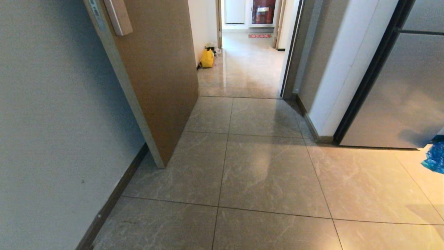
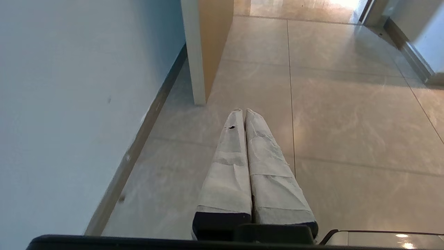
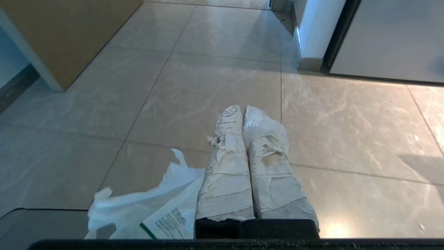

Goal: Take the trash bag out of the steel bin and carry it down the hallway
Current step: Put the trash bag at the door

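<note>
The trash bag (image 3: 152, 211), thin white plastic with green print, hangs crumpled beside and below my right gripper (image 3: 241, 107). This gripper's taped fingers are pressed together, and a fold of shiny white film lies over one fingertip (image 3: 255, 116). The bag's lower part is hidden. My left gripper (image 2: 242, 111) is shut with nothing in it, held over the floor near the wall. Neither arm shows in the head view. The hallway (image 1: 242, 69) of glossy tiles lies straight ahead through the doorway. The steel bin is out of view.
An open wooden door (image 1: 156, 69) juts in from the left beside a grey wall (image 1: 52, 121). On the right stand a white door frame (image 1: 347, 69) and a grey panel (image 1: 399, 97). A yellow bag (image 1: 207, 58) sits by the hallway wall. Blue plastic (image 1: 435, 158) shows at the right edge.
</note>
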`<state>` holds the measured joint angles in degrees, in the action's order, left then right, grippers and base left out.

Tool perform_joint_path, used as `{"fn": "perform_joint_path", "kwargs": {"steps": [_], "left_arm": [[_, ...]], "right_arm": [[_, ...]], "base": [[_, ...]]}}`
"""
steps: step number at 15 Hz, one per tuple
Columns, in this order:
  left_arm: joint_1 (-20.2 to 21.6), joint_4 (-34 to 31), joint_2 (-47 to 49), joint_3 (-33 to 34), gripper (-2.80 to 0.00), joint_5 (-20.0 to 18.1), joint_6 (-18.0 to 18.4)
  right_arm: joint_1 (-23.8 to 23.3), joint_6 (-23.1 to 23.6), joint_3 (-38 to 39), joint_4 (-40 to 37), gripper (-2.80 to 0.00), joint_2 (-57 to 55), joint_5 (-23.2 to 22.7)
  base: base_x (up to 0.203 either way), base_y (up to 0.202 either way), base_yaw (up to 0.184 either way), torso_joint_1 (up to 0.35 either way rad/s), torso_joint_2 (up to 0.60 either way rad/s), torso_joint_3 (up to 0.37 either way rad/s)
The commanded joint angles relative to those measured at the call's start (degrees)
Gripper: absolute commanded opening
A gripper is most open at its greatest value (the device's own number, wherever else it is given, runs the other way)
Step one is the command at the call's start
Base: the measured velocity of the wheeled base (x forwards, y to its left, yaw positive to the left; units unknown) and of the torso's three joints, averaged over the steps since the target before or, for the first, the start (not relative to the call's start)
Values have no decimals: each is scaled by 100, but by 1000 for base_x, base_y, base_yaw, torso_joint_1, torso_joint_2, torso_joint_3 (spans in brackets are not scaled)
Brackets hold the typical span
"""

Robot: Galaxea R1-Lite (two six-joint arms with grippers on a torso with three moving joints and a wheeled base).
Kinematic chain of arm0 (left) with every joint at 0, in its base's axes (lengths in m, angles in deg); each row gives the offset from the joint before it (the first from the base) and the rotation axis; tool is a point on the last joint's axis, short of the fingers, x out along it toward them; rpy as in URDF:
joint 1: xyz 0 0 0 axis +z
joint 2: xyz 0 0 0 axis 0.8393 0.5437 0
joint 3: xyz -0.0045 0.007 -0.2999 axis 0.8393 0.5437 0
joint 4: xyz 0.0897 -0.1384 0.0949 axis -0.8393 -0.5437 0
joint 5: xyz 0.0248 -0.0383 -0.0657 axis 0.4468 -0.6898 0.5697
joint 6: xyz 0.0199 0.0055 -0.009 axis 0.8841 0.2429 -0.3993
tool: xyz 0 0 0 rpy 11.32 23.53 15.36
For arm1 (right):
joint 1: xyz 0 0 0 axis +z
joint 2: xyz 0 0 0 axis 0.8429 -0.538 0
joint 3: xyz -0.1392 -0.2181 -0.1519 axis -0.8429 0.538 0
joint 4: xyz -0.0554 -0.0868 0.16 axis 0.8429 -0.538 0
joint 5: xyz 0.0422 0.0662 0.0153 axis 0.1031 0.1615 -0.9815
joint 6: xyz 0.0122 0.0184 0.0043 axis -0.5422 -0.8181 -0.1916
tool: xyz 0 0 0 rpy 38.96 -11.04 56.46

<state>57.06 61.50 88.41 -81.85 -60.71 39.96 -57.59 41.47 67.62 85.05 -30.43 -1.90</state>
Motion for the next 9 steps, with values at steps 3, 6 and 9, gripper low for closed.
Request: {"fn": "perform_joint_path", "kwargs": {"steps": [3,6,9], "left_arm": [[0,-2,1,0,-280,4,-5],[0,-2,6,8,-280,4,-5],[0,-2,7,0,-280,4,-5]], "right_arm": [[-4,3,-4,-3,-280,-9,-4],[-4,3,-4,-3,-280,-9,-4],[-1,-32,-4,-4,-280,-8,-4]], "base": [[191,0,1,2,4,2],[192,0,1,3,3,4],[191,0,-1,1,2,6]]}}
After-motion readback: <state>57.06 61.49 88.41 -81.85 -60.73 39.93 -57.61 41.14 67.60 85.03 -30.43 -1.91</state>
